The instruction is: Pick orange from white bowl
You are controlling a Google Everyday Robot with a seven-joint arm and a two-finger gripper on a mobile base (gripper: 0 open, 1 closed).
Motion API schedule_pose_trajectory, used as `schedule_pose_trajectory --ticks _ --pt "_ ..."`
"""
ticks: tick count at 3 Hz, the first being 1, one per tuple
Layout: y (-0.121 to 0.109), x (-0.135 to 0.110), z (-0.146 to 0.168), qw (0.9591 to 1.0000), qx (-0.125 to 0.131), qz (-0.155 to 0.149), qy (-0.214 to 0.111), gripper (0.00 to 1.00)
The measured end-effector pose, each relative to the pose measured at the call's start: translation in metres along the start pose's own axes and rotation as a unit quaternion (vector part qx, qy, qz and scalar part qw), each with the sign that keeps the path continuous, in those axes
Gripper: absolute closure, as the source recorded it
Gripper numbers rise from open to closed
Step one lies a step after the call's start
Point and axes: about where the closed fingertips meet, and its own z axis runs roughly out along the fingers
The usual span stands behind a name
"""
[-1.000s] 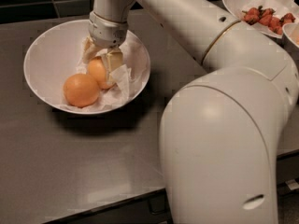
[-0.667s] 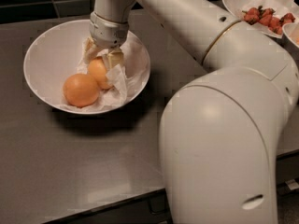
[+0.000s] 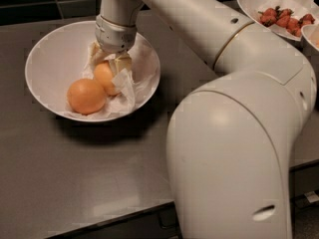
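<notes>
The white bowl (image 3: 47,59) stands on the dark table at the upper left, lined with crumpled white paper. Two round orange fruits lie in it. The paler, yellower orange (image 3: 103,77) lies near the bowl's middle. The deeper, redder-orange fruit (image 3: 86,96) lies in front of it to the left, touching it. My gripper (image 3: 110,63) reaches down into the bowl from above and sits right on top of the paler orange, hiding its upper part. The arm's large white body fills the right half of the view.
A white bowl with red fruit (image 3: 279,11) stands at the back right, with the rim of another dish (image 3: 311,36) beside it. The table's front edge (image 3: 99,218) runs along the bottom left. A dark tiled wall lies behind the table.
The arm's body has shifted slightly left; my gripper stays down on the paler orange in the bowl.
</notes>
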Motion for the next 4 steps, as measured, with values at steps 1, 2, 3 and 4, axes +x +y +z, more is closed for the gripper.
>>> schedule_pose_trajectory --ticks 1,2,3,4 --pt "-0.0001 0.0014 0.0053 1.0000 -0.003 0.000 -0.002 0.36" --pt "0.0004 0.0022 0.0070 1.0000 -0.004 0.000 -0.003 0.35" --pt "0.0018 0.0040 0.0100 1.0000 -0.006 -0.003 -0.007 0.36" --pt "0.0033 0.0051 0.0111 0.9999 -0.005 -0.006 -0.011 0.53"
